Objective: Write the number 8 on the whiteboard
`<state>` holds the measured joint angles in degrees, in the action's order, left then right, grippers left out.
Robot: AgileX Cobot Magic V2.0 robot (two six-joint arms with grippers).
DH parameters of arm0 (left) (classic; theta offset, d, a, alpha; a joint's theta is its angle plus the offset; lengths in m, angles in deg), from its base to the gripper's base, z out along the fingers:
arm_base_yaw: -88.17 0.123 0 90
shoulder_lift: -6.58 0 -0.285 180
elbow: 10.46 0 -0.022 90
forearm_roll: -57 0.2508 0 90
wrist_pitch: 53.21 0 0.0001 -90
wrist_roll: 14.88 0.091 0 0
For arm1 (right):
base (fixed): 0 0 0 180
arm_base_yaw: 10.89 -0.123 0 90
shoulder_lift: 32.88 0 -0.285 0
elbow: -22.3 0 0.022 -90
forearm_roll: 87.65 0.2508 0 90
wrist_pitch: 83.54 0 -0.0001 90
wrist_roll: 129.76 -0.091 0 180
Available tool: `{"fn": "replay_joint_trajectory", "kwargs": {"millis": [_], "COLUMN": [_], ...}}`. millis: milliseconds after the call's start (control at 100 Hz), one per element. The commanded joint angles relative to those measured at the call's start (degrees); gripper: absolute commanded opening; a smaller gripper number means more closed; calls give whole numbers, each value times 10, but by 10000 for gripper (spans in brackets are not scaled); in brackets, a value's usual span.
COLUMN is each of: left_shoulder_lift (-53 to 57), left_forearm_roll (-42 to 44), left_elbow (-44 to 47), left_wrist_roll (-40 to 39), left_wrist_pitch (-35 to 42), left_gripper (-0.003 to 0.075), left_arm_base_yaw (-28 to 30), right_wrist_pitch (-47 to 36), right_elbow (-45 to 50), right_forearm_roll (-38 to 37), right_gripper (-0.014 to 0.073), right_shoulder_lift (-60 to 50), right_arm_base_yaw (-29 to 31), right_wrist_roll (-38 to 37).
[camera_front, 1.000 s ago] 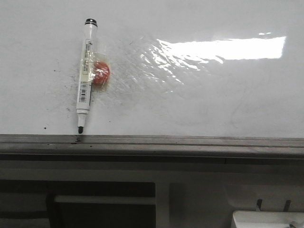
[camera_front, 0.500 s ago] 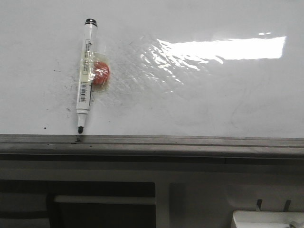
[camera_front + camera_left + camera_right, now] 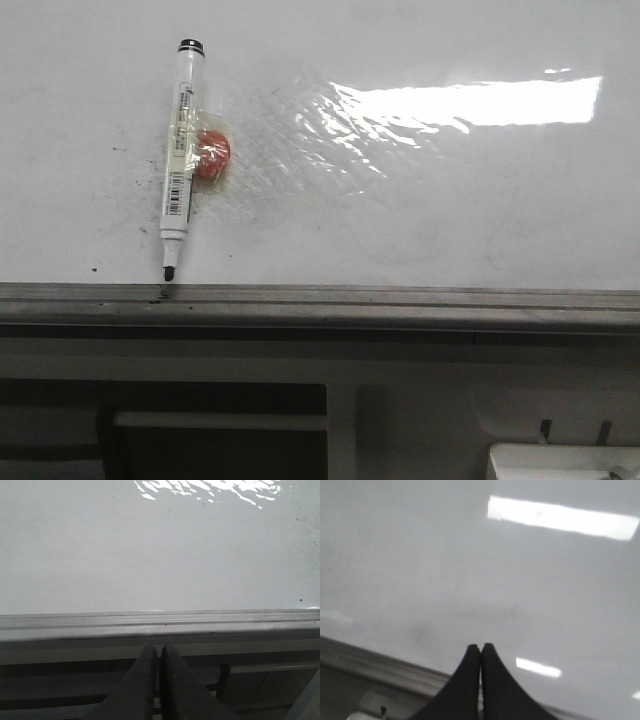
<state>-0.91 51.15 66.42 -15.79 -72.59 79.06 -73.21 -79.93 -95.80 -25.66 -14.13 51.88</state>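
The whiteboard [image 3: 420, 200] fills the front view, glossy white with grey smudges, specks and glare, edged below by a grey metal strip [image 3: 400, 297]. No number 8 shows on it. A white-barrelled marker [image 3: 180, 150] with a red magnet [image 3: 212, 155] lies on the board at the left, tip towards the strip. My left gripper [image 3: 159, 648] is shut and empty, just short of the board's strip [image 3: 160, 622]. My right gripper [image 3: 480, 646] is shut and empty over the board [image 3: 470, 570]. Neither gripper shows in the front view.
Below the strip runs a grey frame with dark openings [image 3: 220, 440]. A white object's corner [image 3: 560, 462] sits at the lower right. Bright glare [image 3: 470, 102] lies across the board's upper right.
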Motion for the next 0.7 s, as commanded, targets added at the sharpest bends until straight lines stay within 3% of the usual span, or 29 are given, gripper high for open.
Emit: {"fn": "replay_joint_trajectory", "kwargs": {"millis": [0, 120, 180, 350, 470, 600, 690], "left_shoulder_lift": [15, 15, 15, 15, 15, 15, 3], "left_forearm_roll": [-7, 27, -2, -374, -523, -511, -480], "left_elbow": [22, 22, 22, 22, 22, 3, -45], "left_wrist_roll": [-7, 0, -1, -7, -5, 9, 81], "left_wrist_pitch": [20, 41, 74, 132, 137, 105, 46], "left_gripper": [-20, -20, -20, -20, -20, -20, -20], "left_arm_base_yaw": [0, 0, 0, -2, -2, -2, -2], "right_wrist_pitch": [-95, -143, -150, -157, -158, -83, 15], "right_elbow": [8, 8, 8, 7, -6, -72, -127], "right_forearm_roll": [-2, 110, 167, 267, 339, 332, 283], "right_gripper": [-64, -63, -63, -63, -63, -63, -63], "right_shoulder_lift": [-12, -12, -12, -12, -12, -12, 0], "right_arm_base_yaw": [4, 4, 4, 4, 4, 4, 4], "right_wrist_roll": [-1, -2, -2, -2, -2, 2, 8]}}
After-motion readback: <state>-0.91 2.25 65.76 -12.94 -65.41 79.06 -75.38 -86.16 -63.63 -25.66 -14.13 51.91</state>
